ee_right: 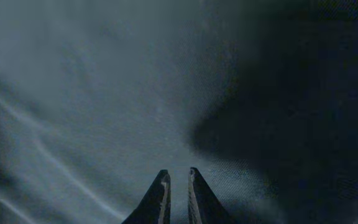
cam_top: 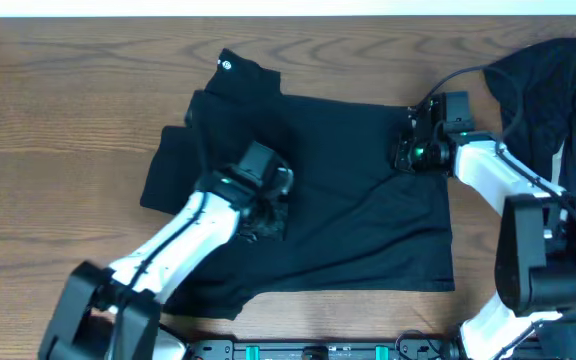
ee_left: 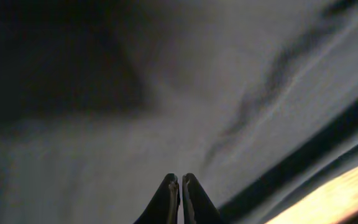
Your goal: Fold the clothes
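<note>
The clothes, a black garment, lie spread flat on the wooden table, with a small white logo at the top edge. My left gripper moves above the garment's left middle, where the cloth looks bunched. In the left wrist view its fingertips are shut tip to tip against blurred cloth, with nothing visible between them. My right gripper sits at the garment's upper right edge. In the right wrist view its tips stand a narrow slit apart, pressed on the fabric, and cloth shows in the slit.
A second black garment lies heaped at the table's far right, beside the right arm. Bare wood shows at the lower right corner of the left wrist view. The arm bases stand along the front edge.
</note>
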Tool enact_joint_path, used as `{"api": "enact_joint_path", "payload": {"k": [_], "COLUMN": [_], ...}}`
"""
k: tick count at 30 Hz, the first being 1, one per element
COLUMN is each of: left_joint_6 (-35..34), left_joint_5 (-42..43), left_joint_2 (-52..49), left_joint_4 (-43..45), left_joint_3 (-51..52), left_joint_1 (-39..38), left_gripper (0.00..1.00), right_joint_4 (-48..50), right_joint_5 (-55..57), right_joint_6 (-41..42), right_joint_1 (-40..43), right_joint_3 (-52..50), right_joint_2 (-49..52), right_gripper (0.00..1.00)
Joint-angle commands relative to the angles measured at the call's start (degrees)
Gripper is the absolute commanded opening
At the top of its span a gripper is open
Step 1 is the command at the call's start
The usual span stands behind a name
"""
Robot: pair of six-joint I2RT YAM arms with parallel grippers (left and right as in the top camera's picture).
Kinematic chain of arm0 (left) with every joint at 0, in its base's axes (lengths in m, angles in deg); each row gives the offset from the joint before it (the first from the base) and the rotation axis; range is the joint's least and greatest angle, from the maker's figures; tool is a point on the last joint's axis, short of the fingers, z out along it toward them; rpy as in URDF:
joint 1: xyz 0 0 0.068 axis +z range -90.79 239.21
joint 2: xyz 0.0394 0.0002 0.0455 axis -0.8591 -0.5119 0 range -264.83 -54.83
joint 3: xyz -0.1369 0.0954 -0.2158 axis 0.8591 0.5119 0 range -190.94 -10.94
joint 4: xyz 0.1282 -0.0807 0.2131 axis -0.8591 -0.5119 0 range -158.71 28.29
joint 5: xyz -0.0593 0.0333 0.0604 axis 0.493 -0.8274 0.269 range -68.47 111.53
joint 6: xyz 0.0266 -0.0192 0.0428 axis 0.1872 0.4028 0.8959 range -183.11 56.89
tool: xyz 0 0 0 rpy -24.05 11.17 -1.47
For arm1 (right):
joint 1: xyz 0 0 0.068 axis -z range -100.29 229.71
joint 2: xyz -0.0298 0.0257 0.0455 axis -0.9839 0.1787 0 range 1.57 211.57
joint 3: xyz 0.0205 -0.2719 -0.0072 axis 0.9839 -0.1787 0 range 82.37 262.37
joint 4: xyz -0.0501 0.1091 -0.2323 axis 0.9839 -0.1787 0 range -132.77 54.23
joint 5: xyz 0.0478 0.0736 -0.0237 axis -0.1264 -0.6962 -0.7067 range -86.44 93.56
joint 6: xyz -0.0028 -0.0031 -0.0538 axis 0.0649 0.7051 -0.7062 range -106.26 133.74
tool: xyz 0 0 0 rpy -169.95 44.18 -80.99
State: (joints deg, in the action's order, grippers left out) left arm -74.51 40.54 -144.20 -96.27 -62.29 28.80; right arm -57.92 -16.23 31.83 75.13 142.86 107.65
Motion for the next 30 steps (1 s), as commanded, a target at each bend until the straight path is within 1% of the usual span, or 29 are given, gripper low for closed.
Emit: {"api": "enact_joint_path", "payload": {"k": [1, 4, 7, 8, 11, 15, 21, 24, 26, 30], "left_joint_6": [2.6, 1.4, -1.3, -2.3, -2.9, -2.9, -2.8, -2.8, -2.8, -2.1], "left_joint_5": [-2.1, -2.1, -0.7, 0.4, 5.0, 5.6, 5.6, 5.2, 3.8, 2.5], "left_joint_2": [-2.4, -4.1, -5.3, -5.4, -5.6, -5.6, -5.6, -5.6, -5.6, -5.6], "left_joint_4": [1.4, 1.5, -0.5, -1.7, -5.4, -9.0, -11.8, -11.8, -11.2, -11.1], "left_joint_3": [-0.1, -0.1, -0.1, -0.1, -0.1, 0.1, 1.6, 2.1, 2.0, -0.7], "left_joint_1": [-2.7, -4.5, -5.6, -5.7, -5.7, -5.7, -5.7, -5.7, -5.7, -4.5], "left_gripper": [0.07, 0.07, 0.07, 0.07, 0.07, 0.07, 0.06, 0.06, 0.06, 0.06], "right_joint_4": [0.1, 0.6, 0.9, 0.9, 1.6, 6.8, 13.9, 15.7, 16.1, 11.2], "right_joint_5": [-1.2, -0.9, 2.3, 3.3, 5.1, 5.7, 7.3, 3.5, -2.1, -7.5], "right_joint_6": [1.2, 1.3, 3.8, 4.8, 7.7, 8.7, 14.3, 13.9, 9.6, 3.1], "right_joint_1": [0.0, 0.0, 0.0, 0.0, 0.0, 0.4, 2.5, 3.6, 4.4, 7.0], "right_joint_3": [0.9, 0.9, 0.9, 0.9, 0.9, 0.9, 0.9, 1.0, 1.7, 4.2], "right_joint_2": [1.0, 1.9, 3.3, 3.9, 5.9, 8.8, 12.2, 12.1, 11.6, 8.5], "right_gripper": [0.10, 0.10, 0.08, 0.06, 0.05, 0.07, 0.06, 0.09, 0.16, 0.26]}}
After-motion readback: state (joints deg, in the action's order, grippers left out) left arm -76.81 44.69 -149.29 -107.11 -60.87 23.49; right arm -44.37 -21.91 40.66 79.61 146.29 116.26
